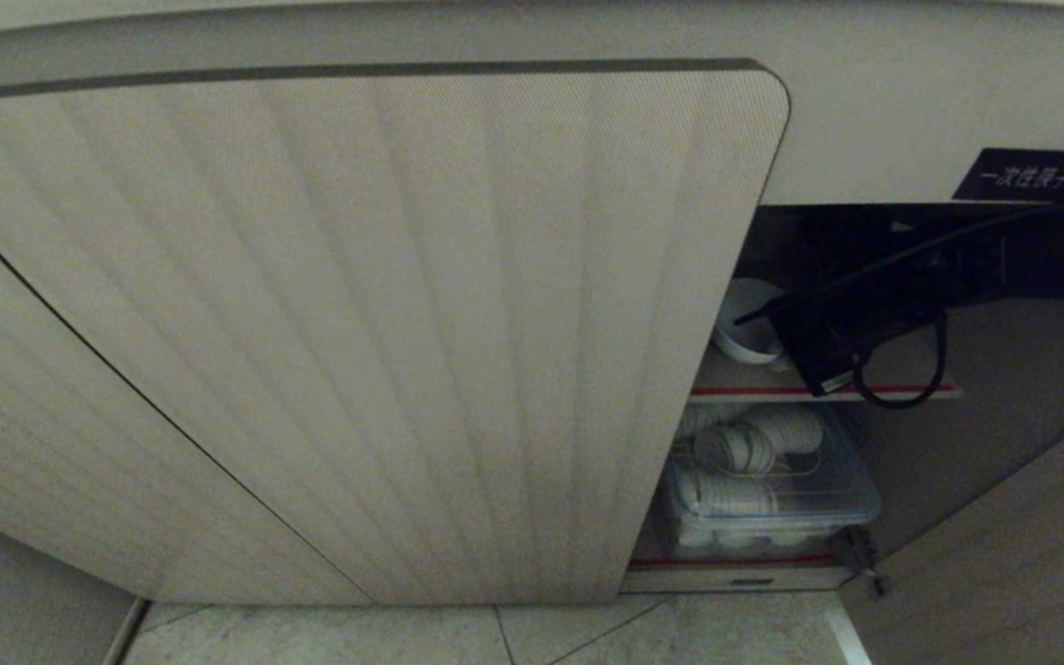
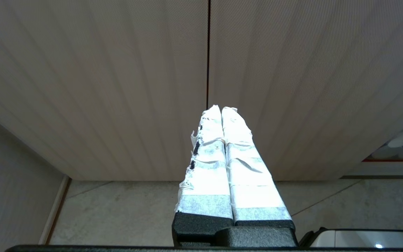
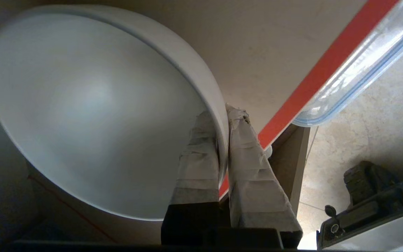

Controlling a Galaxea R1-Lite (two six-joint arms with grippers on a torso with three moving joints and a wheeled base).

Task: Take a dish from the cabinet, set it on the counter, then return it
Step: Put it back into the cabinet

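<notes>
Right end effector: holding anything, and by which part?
Yes. The right end effector grips the white bowl by its rim, one finger inside and one outside the wall.

White dish [image 3: 93, 112] tilted above cabinet shelf [image 1: 744, 377]

The cabinet [image 1: 356, 323] door hides little of the dish [image 1: 743, 323].

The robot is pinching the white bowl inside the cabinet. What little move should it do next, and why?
Probably lower the bowl slightly onto the shelf and let it go. The right end effector is shut on its rim, one finger inside and one outside, and in the head view the bowl sits tilted, low over the shelf, beside the door.
</notes>
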